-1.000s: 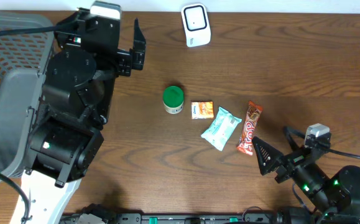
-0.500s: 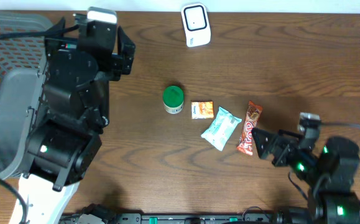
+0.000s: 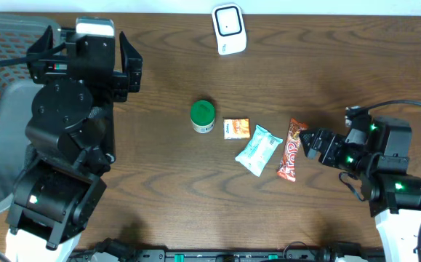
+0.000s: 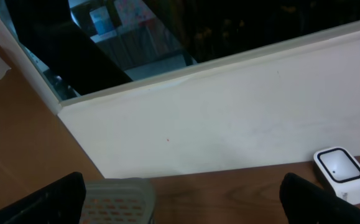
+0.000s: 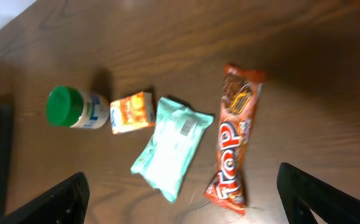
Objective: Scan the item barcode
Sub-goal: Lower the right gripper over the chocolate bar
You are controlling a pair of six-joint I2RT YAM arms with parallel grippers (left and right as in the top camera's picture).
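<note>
Red-wrapped candy bar [image 3: 292,150] lies flat on the table [image 3: 341,73] just ahead of the right claw [image 3: 313,143] — spread wide, holding nothing — and its slick, thin wrapper could skid under a shallow pinch, bumping the pale packet [image 3: 258,151] beside it, well apart from the white scanner [image 3: 228,29].

A gray basket [image 3: 5,124] sits at the left edge of the brown table [image 3: 326,65]. Near the middle is a jar [image 3: 203,116] with a green lid. A small orange packet [image 3: 236,129] lies just beside it, then a pale blue pack [image 3: 258,151]. A white wall [image 4: 229,118] is behind the table.
</note>
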